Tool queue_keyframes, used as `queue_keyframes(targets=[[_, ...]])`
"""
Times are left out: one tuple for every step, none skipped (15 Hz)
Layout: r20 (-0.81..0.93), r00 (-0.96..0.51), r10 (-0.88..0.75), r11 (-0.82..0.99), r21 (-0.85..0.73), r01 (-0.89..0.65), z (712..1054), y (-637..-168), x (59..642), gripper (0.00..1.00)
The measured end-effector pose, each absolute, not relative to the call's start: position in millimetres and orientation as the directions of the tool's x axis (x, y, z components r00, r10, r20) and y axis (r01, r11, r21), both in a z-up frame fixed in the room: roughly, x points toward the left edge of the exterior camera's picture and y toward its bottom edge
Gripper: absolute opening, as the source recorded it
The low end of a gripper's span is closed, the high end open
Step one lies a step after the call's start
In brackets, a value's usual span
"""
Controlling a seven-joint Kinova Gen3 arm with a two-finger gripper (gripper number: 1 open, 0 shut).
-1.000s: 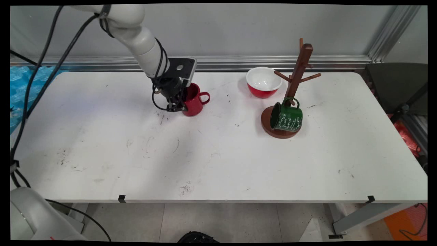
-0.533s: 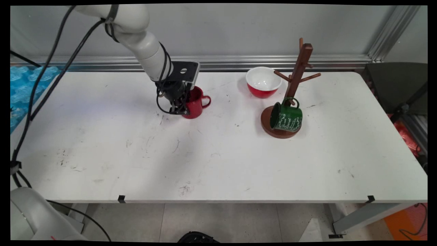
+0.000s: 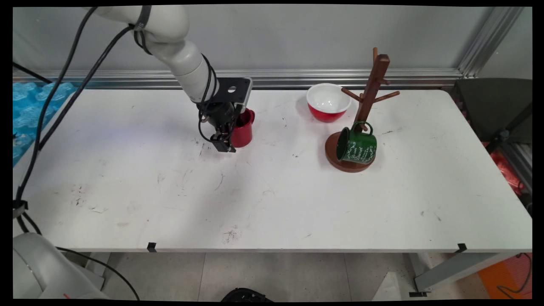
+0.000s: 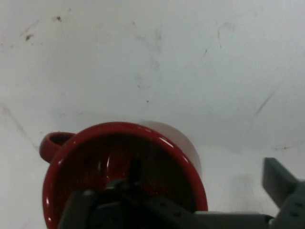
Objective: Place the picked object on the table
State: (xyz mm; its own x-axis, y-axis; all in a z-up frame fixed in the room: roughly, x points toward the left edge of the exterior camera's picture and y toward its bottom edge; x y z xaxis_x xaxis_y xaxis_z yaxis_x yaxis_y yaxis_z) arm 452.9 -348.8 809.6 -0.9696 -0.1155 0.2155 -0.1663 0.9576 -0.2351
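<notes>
Gripper (image 3: 227, 138) stood spread wide at the red mug (image 3: 243, 128), w/ one finger down inside the mug (image 4: 136, 171) and the other finger outside its wall; not clamped. Mug sat upright on the tabletop (image 3: 272, 199) near the far edge, left of centre. Red bowl (image 3: 328, 102) & mug tree w/ green mug (image 3: 356, 145) well apart, toward the far right.

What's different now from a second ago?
The gripper shifted slightly rightward and nearer, one finger inside the red mug. The mug's handle swung from pointing right to partly behind it. The red bowl, green mug and mug tree stayed put.
</notes>
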Motion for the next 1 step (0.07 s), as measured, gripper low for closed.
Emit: queue_keyframes(targets=[[0.218, -0.969, -0.112, 0.957, -0.237, -0.164, 810.6, -349.8, 451.3, 1.00]])
